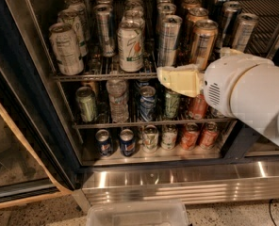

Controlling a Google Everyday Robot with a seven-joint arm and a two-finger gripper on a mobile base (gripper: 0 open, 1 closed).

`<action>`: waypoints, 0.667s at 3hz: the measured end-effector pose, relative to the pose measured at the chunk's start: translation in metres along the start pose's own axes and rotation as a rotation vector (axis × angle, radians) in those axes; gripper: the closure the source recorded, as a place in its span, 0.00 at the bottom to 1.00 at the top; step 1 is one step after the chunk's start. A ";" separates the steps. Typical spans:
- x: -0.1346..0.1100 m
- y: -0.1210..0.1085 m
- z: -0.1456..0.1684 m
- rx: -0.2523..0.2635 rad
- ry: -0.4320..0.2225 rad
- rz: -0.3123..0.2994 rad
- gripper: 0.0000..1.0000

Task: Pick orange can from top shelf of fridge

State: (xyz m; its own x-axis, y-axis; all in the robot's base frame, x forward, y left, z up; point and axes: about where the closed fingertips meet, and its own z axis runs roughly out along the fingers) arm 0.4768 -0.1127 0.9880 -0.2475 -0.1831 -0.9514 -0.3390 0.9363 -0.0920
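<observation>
White arm [252, 95] comes from right, hand [165, 77] pointing left

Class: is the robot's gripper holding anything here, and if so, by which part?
Nothing appears held. The gripper hangs before the front rail of the top shelf; the orange can stands untouched on that shelf, just above and right of it.
</observation>
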 end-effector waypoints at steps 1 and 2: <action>0.000 0.000 0.000 0.000 0.000 0.000 0.28; 0.000 0.000 0.000 0.000 0.000 0.000 0.32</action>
State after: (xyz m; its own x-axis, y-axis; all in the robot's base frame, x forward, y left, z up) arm 0.4768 -0.1127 0.9880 -0.2474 -0.1831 -0.9515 -0.3390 0.9363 -0.0920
